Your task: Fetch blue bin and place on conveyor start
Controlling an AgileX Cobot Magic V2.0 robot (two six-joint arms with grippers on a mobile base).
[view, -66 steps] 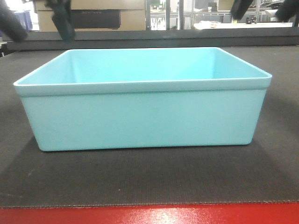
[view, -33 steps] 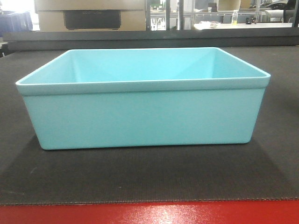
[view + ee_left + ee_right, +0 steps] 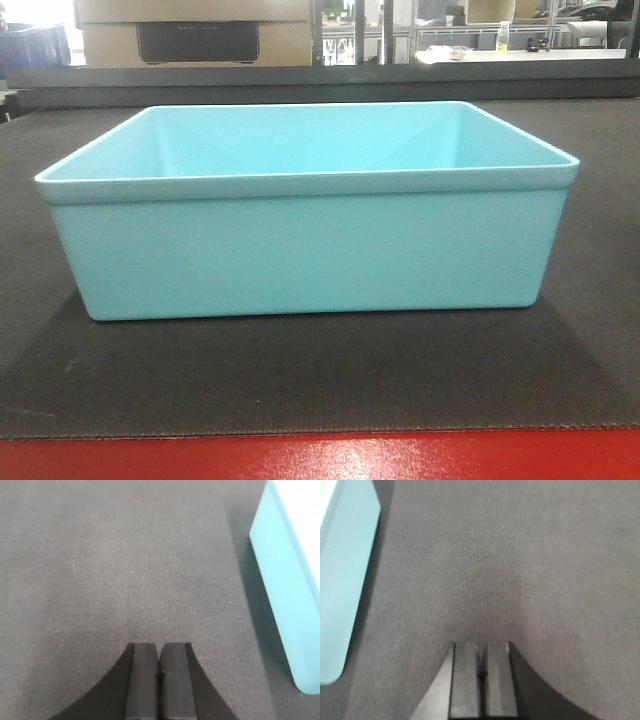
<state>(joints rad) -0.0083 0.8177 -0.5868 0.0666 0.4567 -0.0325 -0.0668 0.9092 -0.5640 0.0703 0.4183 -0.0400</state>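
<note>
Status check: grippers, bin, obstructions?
Left gripper and right gripper shut, empty, beside blue bin. Bin upright on conveyor start. Nothing in the way.

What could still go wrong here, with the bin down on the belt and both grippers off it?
1. The blue bin rests unheld on the conveyor start; if the belt moves, it may drift or turn.
2. The left gripper and right gripper, both shut, hover above the belt close beside the bin's walls; a sideways move could nudge it.

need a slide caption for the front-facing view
Empty blue bin resting upright on the dark conveyor belt, behind its red edge strip.
</note>
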